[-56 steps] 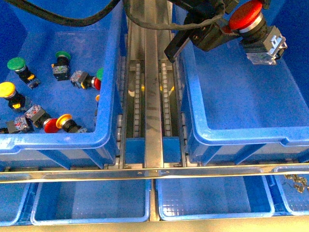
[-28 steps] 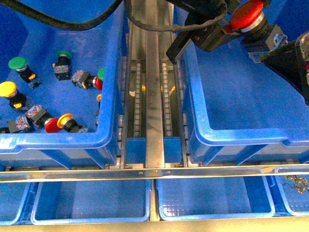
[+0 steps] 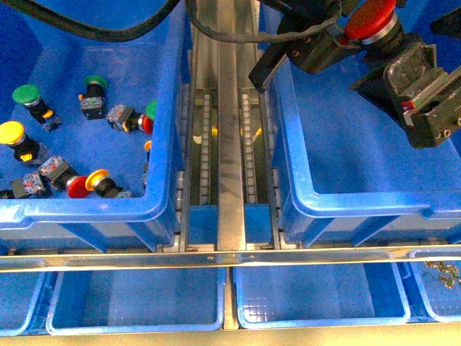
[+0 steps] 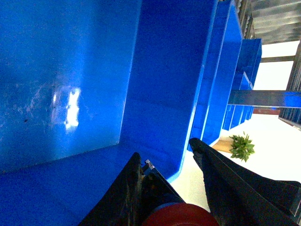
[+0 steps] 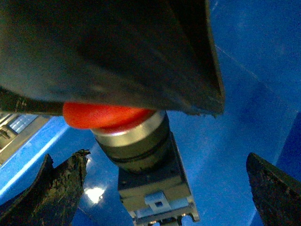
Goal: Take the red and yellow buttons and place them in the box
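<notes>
Right end effector (image 3: 392,86), newly swung in over the box (image 3: 346,205) from the right, spreads its fingers wide and empty either side of the red button (image 3: 371,18) without touching it. Farther back, the left end effector (image 4: 164,155) clamps that button at its cap, above the box floor.

Box (image 3: 360,203) floor lies open toward the near wall. Far end crowded overhead: left gripper (image 4: 164,148), red button (image 3: 371,18), right gripper (image 5: 147,156), seemingly almost touching.
</notes>
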